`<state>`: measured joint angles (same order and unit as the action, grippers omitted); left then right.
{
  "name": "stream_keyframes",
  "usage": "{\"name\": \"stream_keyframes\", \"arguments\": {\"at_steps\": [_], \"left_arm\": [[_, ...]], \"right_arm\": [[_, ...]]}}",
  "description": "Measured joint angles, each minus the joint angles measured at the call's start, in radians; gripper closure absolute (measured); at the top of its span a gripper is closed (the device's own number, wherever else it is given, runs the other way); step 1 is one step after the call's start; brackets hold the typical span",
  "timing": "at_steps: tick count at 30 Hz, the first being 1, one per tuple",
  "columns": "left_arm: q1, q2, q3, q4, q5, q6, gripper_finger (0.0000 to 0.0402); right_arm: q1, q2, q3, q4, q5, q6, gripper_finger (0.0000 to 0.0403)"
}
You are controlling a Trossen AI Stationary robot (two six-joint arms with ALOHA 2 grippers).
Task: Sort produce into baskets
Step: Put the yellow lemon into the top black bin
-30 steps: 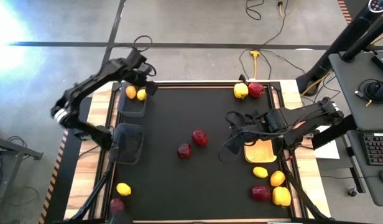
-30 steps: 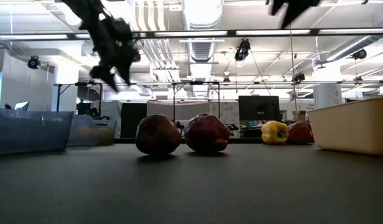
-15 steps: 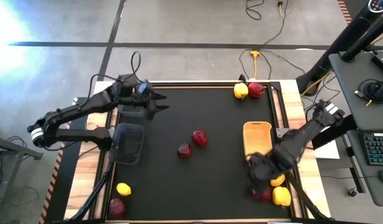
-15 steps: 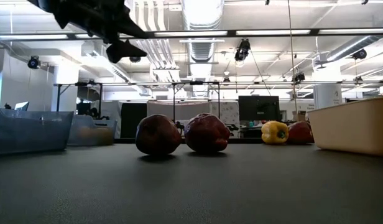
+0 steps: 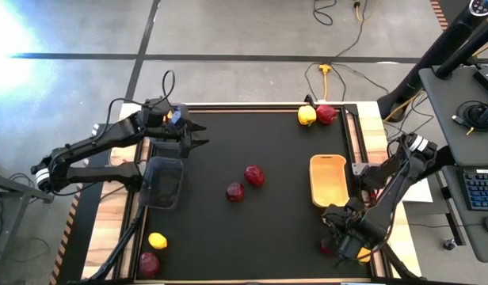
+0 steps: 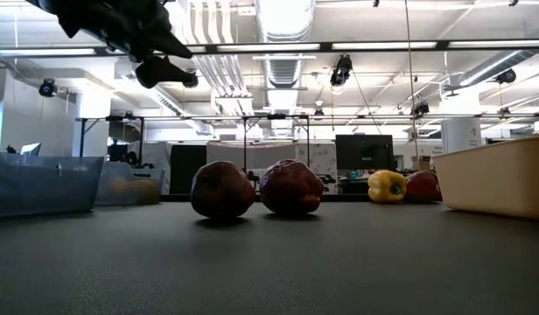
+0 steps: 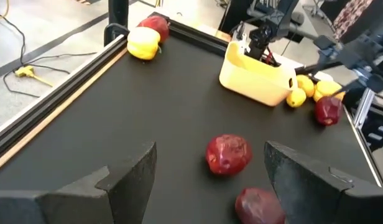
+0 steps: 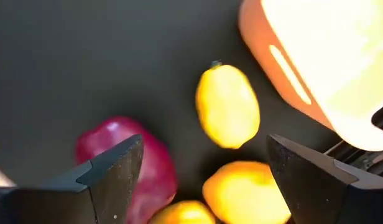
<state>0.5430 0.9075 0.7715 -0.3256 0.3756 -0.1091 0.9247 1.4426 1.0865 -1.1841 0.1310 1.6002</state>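
Right wrist view: open right gripper [image 8: 204, 180] above lemon [image 8: 227, 106].

High view straight down; low view table-level — both share two dark red pieces [image 5: 245, 183] mid-table.

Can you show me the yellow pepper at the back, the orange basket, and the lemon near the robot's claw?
yellow pepper [image 5: 306, 115], high view, its middle
orange basket [image 5: 326, 200], high view, its rim
lemon [image 8: 227, 106], right wrist view, its middle

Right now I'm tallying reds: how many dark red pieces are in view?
5: two mid-table, one at the far edge by a yellow pepper, one at the near left corner, one under the right claw. Others may be hidden.
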Motion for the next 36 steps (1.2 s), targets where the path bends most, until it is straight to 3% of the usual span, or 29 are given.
{"name": "stream_keyframes", "arguments": {"at_steps": [6, 25, 36], "left_arm": [[0.0, -0.033, 0.0, -0.063, 0.0, 0.003, 0.0123], [0.0, -0.069, 0.0, -0.052, -0.001, -0.063, 0.0123], [0.0, -0.072, 0.002, 0.0, -0.003, -0.055, 0.0123]], "right_arm": [[0.003, 0.002, -0.108, 0.071, 0.019, 0.135, 0.0076], [0.003, 0.002, -0.28, 0.26, 0.052, 0.056, 0.0081], [-0.005, 0.001, -0.281, 0.29, 0.008, -0.029, 0.0192]]}}
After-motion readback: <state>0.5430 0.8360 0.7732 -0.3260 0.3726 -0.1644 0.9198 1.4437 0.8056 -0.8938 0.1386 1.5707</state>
